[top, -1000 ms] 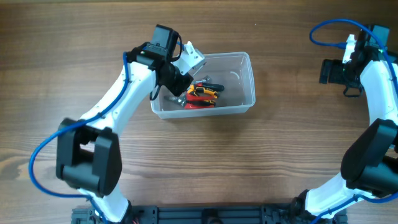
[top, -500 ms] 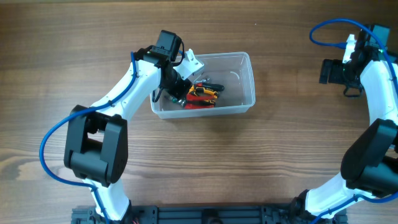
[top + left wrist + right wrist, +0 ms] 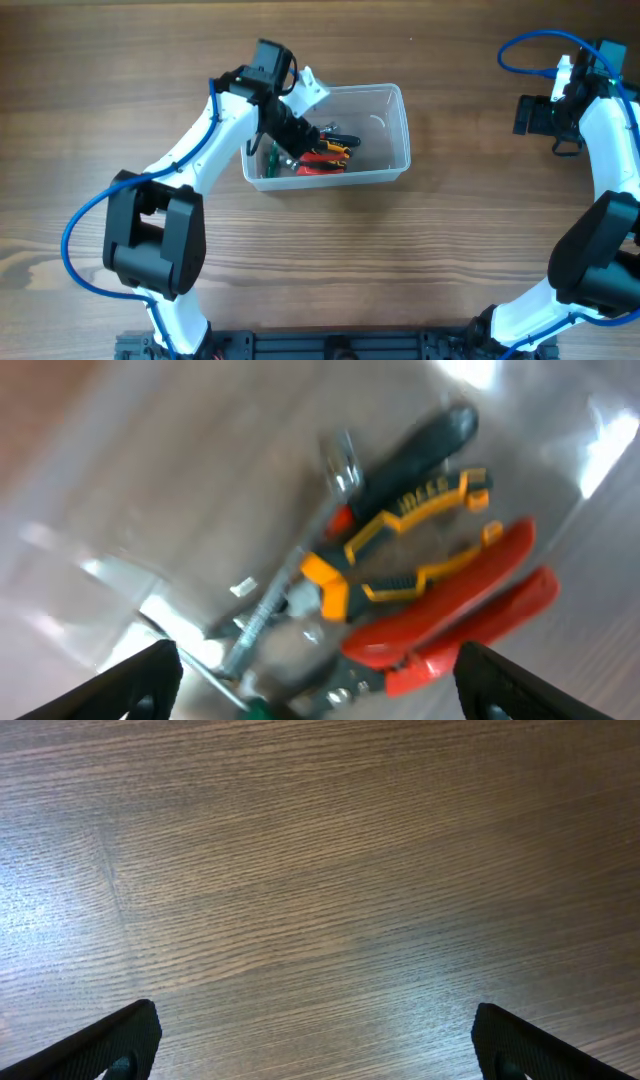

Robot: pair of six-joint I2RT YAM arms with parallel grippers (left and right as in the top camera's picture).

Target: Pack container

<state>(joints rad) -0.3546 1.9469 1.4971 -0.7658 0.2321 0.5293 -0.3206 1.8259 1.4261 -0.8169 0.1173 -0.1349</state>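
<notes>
As the L arm hangs over the left end of the container (image 3: 385, 135), the wrist cam shows me the left gripper (image 3: 320, 685) with both fingers spread wide and nothing between them. The container sits on the table (image 3: 450, 270), a bit left of the middle. Inside it lie red pliers (image 3: 460, 610), yellow and black pliers (image 3: 405, 525) touching them, and a thin metal rod (image 3: 262, 615) w/ a bit of green at one end. The pic is blurry, so I can't tell what tool that is. The right gripper (image 3: 315, 1045) is spread too, empty, over bare wood far off to the right.

My guess: this is the drop-in step. From above I see no more tools out on the table, so packing is prob. near done. No lid in view. Next move, I think: lift the L arm straight up so the fingers clear the rim and don't bump the side.

The container is clear, shiny plastic, a box shape w/ round corners and a thick rim. It's prob. light, so a knock could slide it. The pliers have curvy, soft-looking grips. The table is brown wood w/ long grain lines.
</notes>
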